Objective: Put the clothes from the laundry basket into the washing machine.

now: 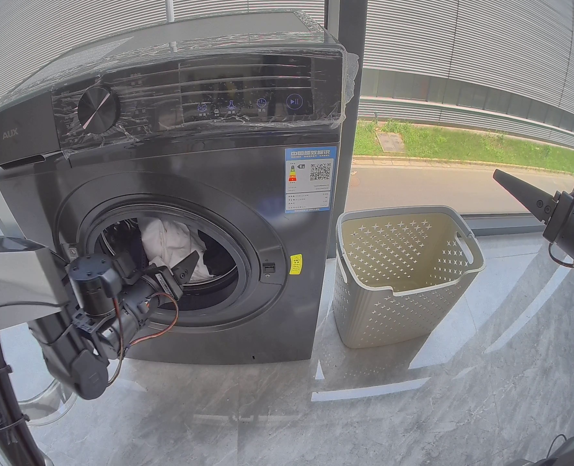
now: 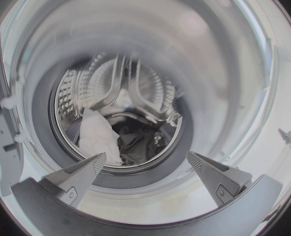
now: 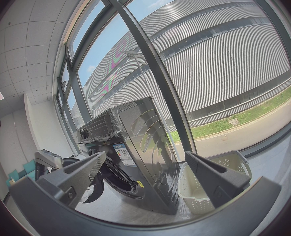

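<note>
The left gripper (image 2: 147, 159) hangs at the mouth of the washing machine (image 1: 254, 182), its jaws spread wide. Straight ahead of them, deeper inside the drum (image 2: 86, 92), a white cloth (image 2: 97, 136) lies against a dark garment (image 2: 137, 145), and both are clear of the fingertips. The right gripper (image 3: 145, 157) is held up high off to the side, its jaws spread apart too. The laundry basket (image 1: 377, 312) stands on the floor (image 1: 364, 409) just beside the machine, below and ahead of the right jaws and well apart from them.
</note>
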{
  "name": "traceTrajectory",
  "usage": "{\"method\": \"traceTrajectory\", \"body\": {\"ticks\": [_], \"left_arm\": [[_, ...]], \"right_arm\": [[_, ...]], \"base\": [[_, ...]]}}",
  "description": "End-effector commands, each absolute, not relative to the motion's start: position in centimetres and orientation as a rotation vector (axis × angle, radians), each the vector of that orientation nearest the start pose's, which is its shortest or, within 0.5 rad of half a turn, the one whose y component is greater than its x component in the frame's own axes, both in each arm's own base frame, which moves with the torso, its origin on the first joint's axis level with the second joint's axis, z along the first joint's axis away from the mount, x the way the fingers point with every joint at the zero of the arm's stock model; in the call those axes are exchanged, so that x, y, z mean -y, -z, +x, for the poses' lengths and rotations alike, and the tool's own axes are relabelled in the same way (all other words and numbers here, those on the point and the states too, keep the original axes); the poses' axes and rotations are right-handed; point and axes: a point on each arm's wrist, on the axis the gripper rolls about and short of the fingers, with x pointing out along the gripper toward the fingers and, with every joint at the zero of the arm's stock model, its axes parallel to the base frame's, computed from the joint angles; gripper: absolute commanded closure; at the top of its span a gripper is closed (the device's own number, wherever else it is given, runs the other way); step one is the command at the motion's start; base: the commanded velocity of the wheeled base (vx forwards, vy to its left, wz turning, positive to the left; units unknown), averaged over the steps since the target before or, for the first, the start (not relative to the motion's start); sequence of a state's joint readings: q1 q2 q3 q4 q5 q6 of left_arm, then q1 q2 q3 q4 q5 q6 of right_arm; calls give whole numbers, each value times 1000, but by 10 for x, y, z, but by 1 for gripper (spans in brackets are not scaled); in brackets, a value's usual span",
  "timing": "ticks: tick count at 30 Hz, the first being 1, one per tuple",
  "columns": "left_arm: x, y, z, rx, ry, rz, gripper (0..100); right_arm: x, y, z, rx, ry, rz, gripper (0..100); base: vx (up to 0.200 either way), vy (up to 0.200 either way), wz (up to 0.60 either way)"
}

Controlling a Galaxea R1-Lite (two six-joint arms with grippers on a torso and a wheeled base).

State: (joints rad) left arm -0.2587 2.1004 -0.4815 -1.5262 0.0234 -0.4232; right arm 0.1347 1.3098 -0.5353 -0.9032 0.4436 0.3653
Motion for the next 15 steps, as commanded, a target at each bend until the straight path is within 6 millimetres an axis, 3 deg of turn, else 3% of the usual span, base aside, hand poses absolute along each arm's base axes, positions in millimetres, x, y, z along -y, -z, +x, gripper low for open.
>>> {"method": "traceTrajectory", "body": {"ticks": [1, 6, 15], "left_arm": [[84, -161, 193, 97, 414, -426, 0], [66, -169, 194, 155, 347, -421, 0], [61, -168, 195, 150, 343, -417, 0]], "right_arm": [[-38, -237, 189, 37, -609, 330, 0], [-37, -242, 184, 63, -611, 324, 0], [-35, -239, 170, 68, -612, 333, 0]], "base": [[0, 0, 0], [0, 0, 0], [0, 0, 0]]}}
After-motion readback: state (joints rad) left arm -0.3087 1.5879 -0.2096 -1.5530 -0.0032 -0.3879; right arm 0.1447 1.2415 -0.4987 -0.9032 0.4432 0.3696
